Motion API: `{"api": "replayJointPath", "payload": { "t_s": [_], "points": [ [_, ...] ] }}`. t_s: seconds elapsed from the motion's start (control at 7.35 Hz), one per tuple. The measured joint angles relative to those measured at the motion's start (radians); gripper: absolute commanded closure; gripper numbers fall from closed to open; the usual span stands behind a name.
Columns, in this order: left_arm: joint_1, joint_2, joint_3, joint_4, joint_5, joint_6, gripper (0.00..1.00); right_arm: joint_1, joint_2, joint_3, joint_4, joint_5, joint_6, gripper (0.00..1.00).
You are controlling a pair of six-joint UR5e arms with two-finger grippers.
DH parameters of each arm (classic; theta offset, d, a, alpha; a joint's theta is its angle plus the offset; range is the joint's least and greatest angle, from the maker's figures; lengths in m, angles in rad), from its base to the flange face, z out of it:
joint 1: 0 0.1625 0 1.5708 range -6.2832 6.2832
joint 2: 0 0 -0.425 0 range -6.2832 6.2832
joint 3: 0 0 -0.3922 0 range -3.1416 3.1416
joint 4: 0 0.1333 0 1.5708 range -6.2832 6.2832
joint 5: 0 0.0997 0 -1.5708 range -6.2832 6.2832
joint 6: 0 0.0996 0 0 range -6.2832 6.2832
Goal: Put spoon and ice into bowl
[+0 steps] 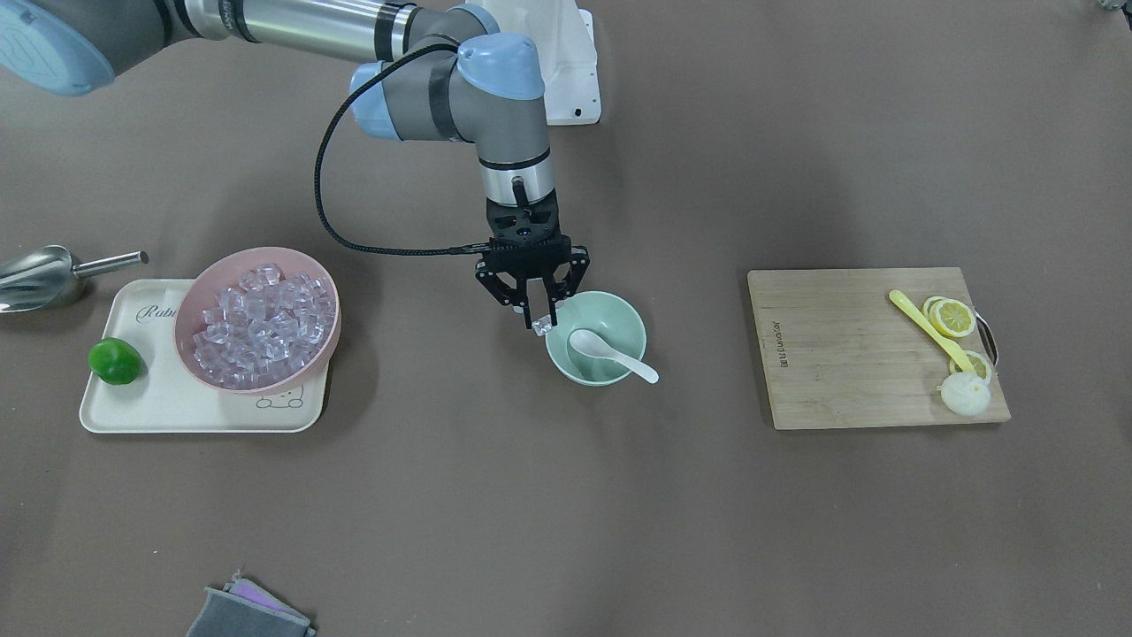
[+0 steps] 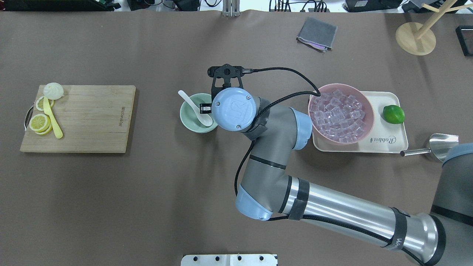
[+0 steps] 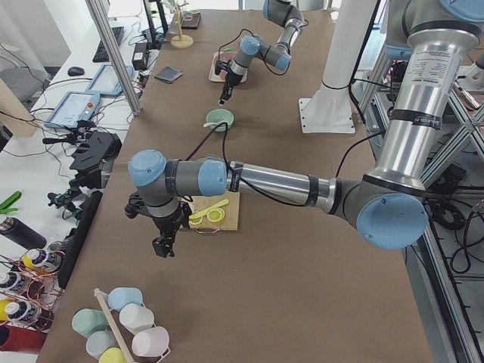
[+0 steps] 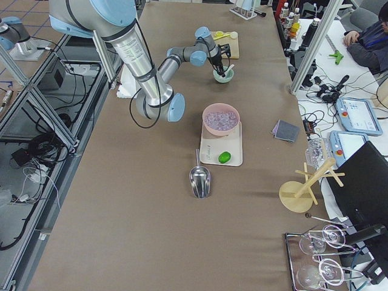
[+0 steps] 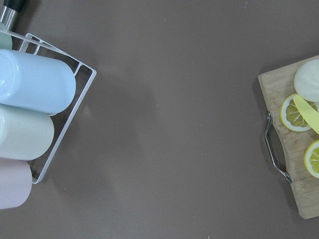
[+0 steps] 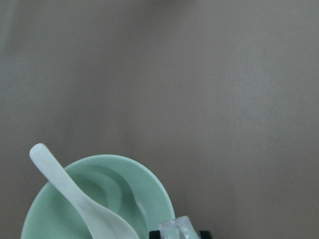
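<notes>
The mint-green bowl (image 1: 633, 320) stands mid-table with the white spoon (image 1: 610, 350) lying in it, handle over the rim. My right gripper (image 1: 541, 322) hangs over the bowl's rim on the pink bowl's side, shut on a clear ice cube (image 1: 541, 328). The right wrist view shows the cube (image 6: 175, 230) between the fingertips beside the bowl (image 6: 149, 189) and spoon (image 6: 65, 184). My left gripper (image 3: 162, 246) hovers over bare table beyond the cutting board and shows only in the exterior left view, so I cannot tell if it is open.
A pink bowl (image 1: 189, 310) full of ice sits on a cream tray (image 1: 159, 409) with a lime (image 1: 115, 361); a metal scoop (image 1: 40, 276) lies beside it. A cutting board (image 1: 840, 354) holds lemon slices and a yellow knife (image 1: 929, 327). Cups in a wire rack (image 5: 35, 124) lie below my left wrist.
</notes>
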Motion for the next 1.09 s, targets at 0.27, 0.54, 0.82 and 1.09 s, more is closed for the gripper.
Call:
{"api": "replayJointPath", "payload": {
  "t_s": [0.27,0.54,0.82,1.09],
  "points": [
    [-0.002,0.001,0.001,0.000,0.000,-0.003,0.01,-0.031,0.036,-0.049,-0.014,-0.020,0.021,0.98],
    [-0.002,0.002,0.001,0.000,0.000,-0.004,0.01,-0.047,0.047,-0.079,-0.016,-0.029,0.024,0.29],
    [-0.001,0.002,0.003,-0.001,0.000,-0.004,0.01,-0.050,0.047,-0.083,-0.017,-0.031,0.025,0.01],
    [-0.001,0.003,0.006,-0.001,0.000,-0.005,0.01,-0.043,0.050,-0.074,-0.018,-0.027,0.025,0.01]
  ]
}}
